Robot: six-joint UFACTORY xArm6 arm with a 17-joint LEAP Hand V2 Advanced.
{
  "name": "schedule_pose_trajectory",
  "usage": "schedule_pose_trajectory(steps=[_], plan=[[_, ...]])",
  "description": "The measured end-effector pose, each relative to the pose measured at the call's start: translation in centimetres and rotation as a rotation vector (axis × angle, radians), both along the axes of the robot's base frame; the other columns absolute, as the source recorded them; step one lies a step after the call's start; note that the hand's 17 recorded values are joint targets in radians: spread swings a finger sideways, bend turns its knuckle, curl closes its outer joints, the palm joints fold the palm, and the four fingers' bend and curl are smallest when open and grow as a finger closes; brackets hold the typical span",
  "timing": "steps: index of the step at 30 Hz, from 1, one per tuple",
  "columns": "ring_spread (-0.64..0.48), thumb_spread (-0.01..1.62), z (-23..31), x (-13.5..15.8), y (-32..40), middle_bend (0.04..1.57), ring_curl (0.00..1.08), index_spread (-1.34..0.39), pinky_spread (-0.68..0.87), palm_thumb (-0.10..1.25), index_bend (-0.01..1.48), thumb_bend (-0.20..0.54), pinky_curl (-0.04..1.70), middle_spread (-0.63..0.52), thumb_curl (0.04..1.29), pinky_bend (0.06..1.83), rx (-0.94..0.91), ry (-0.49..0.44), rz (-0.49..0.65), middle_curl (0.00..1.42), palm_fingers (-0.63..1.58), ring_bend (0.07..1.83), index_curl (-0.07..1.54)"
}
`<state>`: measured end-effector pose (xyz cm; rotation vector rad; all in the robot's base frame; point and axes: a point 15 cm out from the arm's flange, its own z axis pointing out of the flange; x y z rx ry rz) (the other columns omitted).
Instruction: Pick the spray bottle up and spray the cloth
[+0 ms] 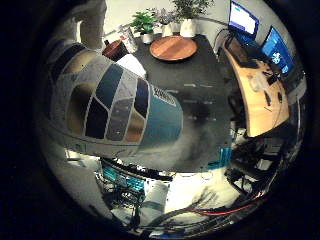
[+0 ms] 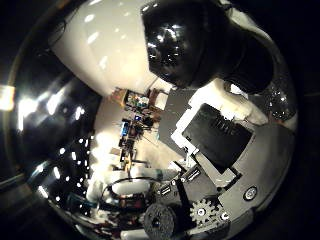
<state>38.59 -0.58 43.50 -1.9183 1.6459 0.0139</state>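
I've got the spray bottle (image 1: 115, 105) gripped in the robot hand (image 2: 210, 135), lifted above the tabletop (image 1: 200, 95); ready to spray.

The spray bottle (image 1: 110, 107) fills much of the little finger side view, so it is very close to the palm and blocks that side. Beyond it, the dark table (image 1: 200, 100) has a wide bare surface in the middle where a hand could pass. At the far end stand a round wooden plate (image 1: 173, 48), potted plants (image 1: 145, 22) and a white pot (image 1: 188, 27). A wooden desk (image 1: 257, 97) with monitors (image 1: 260, 32) stands beside the table. In the thumb side view, the hand (image 2: 215, 130) and the bottle's black and white head (image 2: 165, 42) take most of the room.
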Motion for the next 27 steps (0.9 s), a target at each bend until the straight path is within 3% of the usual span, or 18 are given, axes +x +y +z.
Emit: schedule_pose_trajectory(steps=[9,13,27], plan=[[-0.20,0.71,0.7,1.2,-3.0,1.39,0.74,-0.22,-0.18,1.00,1.19,-0.019,1.42,-0.12,0.91,1.04,-0.231,-0.018,-0.086,0.72,1.13,1.39,0.80],[-0.20,0.71,1.3,2.3,-4.3,1.39,0.74,-0.22,-0.19,1.00,1.19,-0.019,1.42,-0.12,0.91,1.04,-0.342,-0.068,-0.120,0.72,1.13,1.39,0.79],[-0.21,0.69,0.4,5.6,-0.5,1.39,0.75,-0.22,-0.19,0.99,1.19,-0.018,1.43,-0.12,0.92,1.03,-0.399,-0.162,-0.105,0.72,1.13,1.38,0.79]])
